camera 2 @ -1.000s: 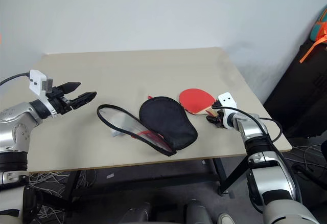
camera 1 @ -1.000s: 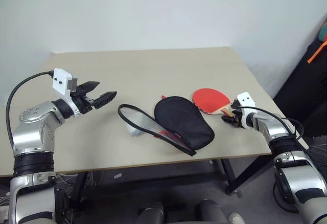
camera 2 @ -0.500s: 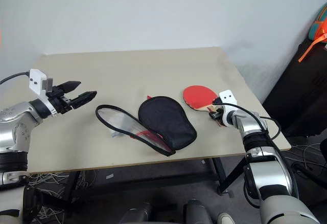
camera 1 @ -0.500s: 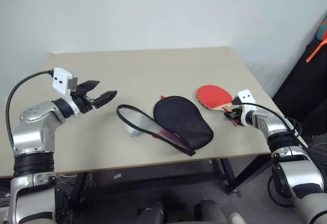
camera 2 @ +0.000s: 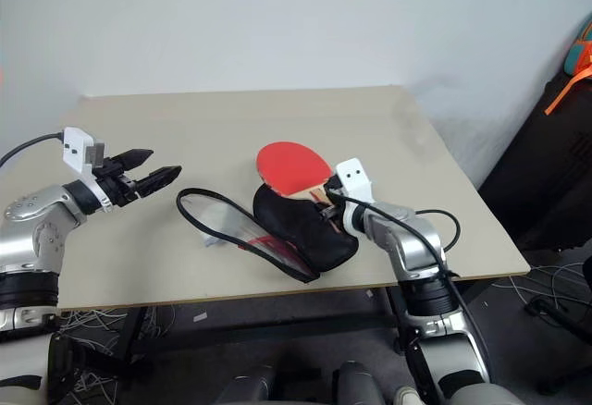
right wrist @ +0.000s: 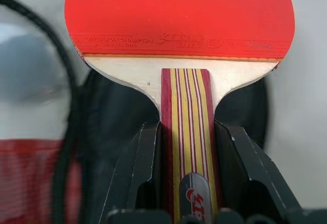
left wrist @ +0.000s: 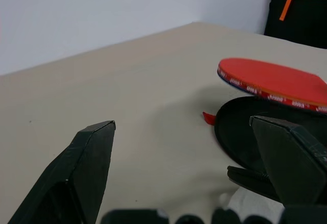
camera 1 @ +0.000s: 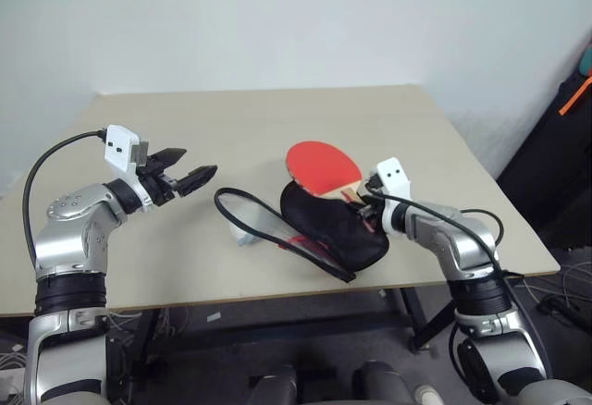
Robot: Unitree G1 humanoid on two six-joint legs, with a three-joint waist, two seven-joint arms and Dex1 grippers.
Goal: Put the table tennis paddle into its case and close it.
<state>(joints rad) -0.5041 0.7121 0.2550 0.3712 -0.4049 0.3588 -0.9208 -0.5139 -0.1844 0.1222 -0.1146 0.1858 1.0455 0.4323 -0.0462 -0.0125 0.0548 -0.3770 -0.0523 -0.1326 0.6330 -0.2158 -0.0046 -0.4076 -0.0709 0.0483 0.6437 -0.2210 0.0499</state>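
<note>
The case [camera 1: 319,225] lay unzipped near the table's [camera 1: 277,118] front edge, black inside upward. Just above it, the right gripper [camera 1: 363,203] was clamped on the table tennis paddle's [camera 1: 319,165] striped handle, its red face hanging over the case's far end. The left gripper [camera 1: 190,176] hovered aside, fingers spread apart.

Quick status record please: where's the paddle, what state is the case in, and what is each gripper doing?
paddle: table tennis paddle held off the table, above the case
case: case lying unzipped and spread open on the table, black lining up
right gripper: right gripper shut on the paddle handle, fingers either side of it
left gripper: left gripper open, holding nothing, hovering to the left of the case
step done: paddle not yet in the case
</note>
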